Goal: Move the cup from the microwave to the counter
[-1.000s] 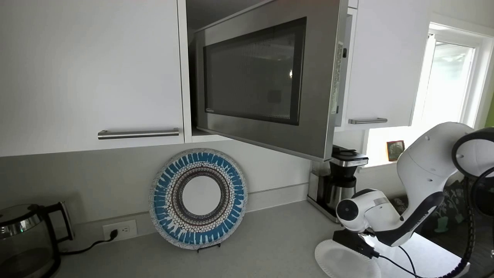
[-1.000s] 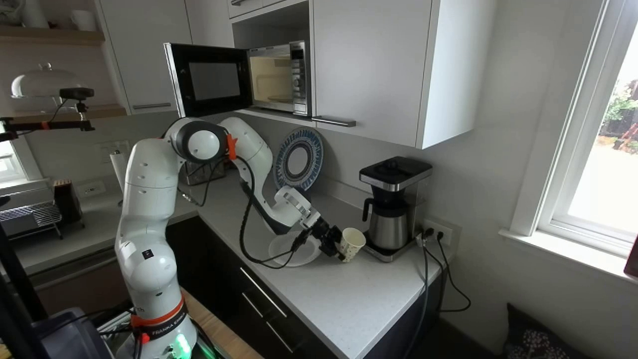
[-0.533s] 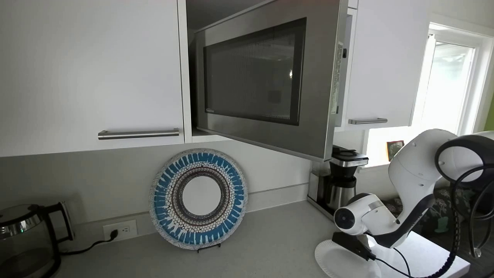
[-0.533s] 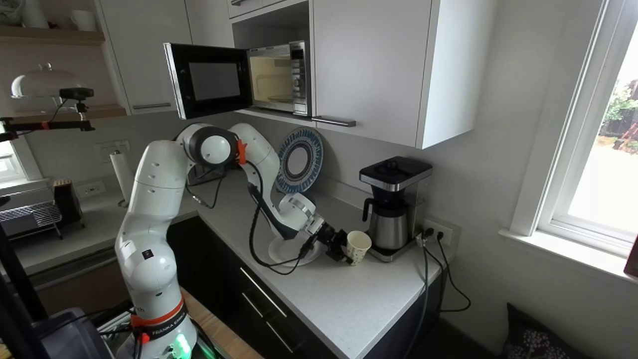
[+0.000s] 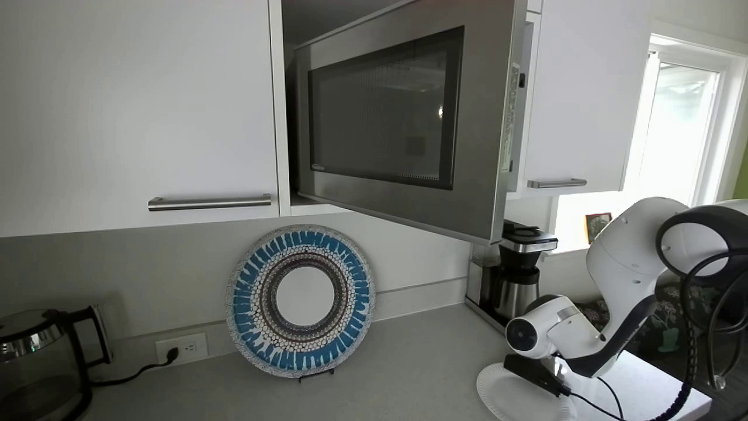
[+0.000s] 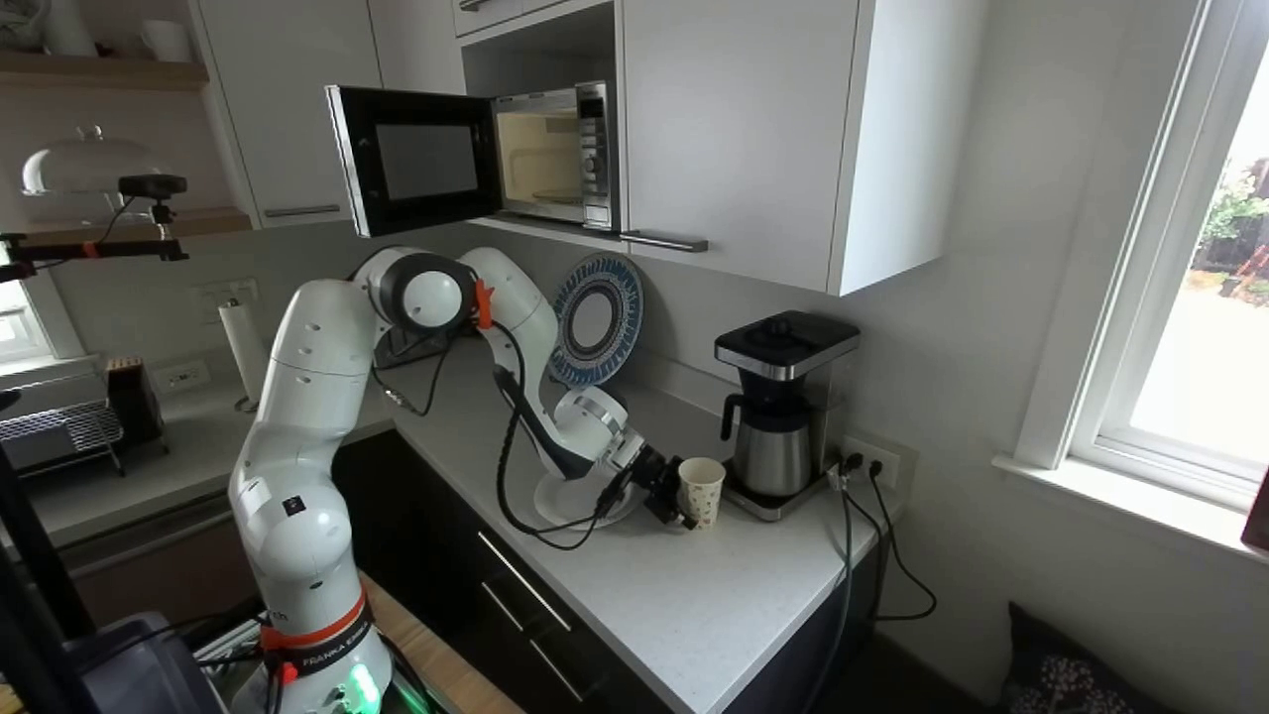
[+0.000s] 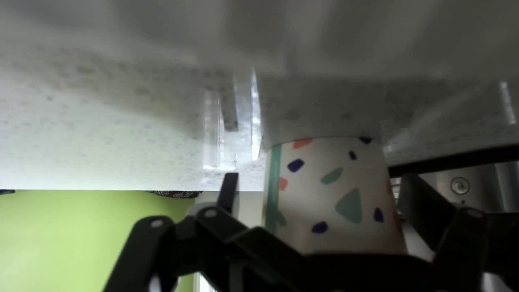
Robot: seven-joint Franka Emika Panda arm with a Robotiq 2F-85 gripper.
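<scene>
"In an exterior view, what has changed?"

"The patterned paper cup (image 6: 702, 494) now stands upright on the counter (image 6: 714, 615), between its front edge and the coffee maker (image 6: 783, 412); half a second ago it was tilted."

"Room there?"

"Open counter stretches from the cup to the near corner, where front and end edges meet. A white plate (image 6: 567, 501) lies nearer the front edge."

"The wrist view?"

"The gripper (image 7: 320, 182) has let go: its fingers stand either side of the cup, a gap beside one."

"In an exterior view?"

"The stainless-steel microwave (image 5: 409, 117) has its door wide open; the white arm (image 5: 620, 257) sits slightly lower than before."
</scene>
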